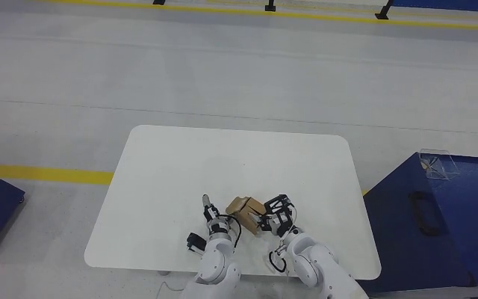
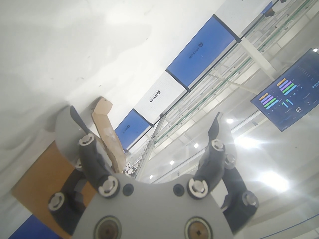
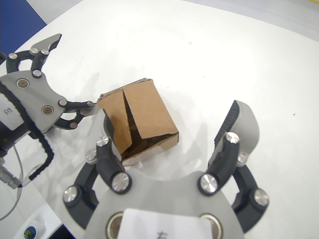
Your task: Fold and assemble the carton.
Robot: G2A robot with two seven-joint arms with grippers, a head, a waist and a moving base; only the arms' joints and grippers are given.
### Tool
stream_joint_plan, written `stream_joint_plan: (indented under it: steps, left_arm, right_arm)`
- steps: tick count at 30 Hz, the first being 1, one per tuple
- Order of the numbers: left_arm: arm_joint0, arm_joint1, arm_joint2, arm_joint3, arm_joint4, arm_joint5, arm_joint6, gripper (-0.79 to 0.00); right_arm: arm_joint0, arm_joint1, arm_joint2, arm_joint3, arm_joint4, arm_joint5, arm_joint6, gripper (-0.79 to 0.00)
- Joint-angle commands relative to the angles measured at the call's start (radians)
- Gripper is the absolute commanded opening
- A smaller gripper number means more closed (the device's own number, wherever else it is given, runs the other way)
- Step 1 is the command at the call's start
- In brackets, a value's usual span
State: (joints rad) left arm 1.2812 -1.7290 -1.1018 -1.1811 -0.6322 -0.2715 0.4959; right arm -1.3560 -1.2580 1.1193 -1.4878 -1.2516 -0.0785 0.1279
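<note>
A brown cardboard carton [image 1: 245, 207] sits close to the near edge of the white rounded table [image 1: 224, 157], hemmed in by both grippers. The left gripper [image 3: 74, 73], spread wide, blocks the carton's left corner with one finger that seems to touch it. The right gripper [image 3: 172, 115], also spread, crowds the near flap side. Bare tabletop separates its other finger from the carton. Beyond the carton's far side the tabletop gives room to pass.
</note>
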Motion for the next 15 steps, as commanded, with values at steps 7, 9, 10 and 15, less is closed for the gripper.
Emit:
stream_joint_plan:
  steps: [7,9,10,15]
  left_arm:
    - [-0.009,-0.005,0.006,0.02,0.035,-0.062,-0.071,0.0]
    - [-0.014,-0.006,0.015,0.033,0.071,-0.068,-0.067,0.0]
    - [-0.018,-0.007,0.016,0.038,0.078,-0.067,-0.066,0.0]
    - [-0.042,-0.008,0.005,0.062,0.085,-0.05,-0.105,0.0]
  right_arm:
    - [-0.003,-0.003,0.0,-0.012,-0.007,0.008,0.005,0.0]
    - [-0.005,-0.003,0.001,-0.017,-0.009,0.009,0.006,0.0]
    - [-0.005,-0.004,0.001,-0.018,-0.01,0.008,0.006,0.0]
    - [-0.009,-0.004,0.006,-0.023,-0.01,0.008,0.006,0.0]
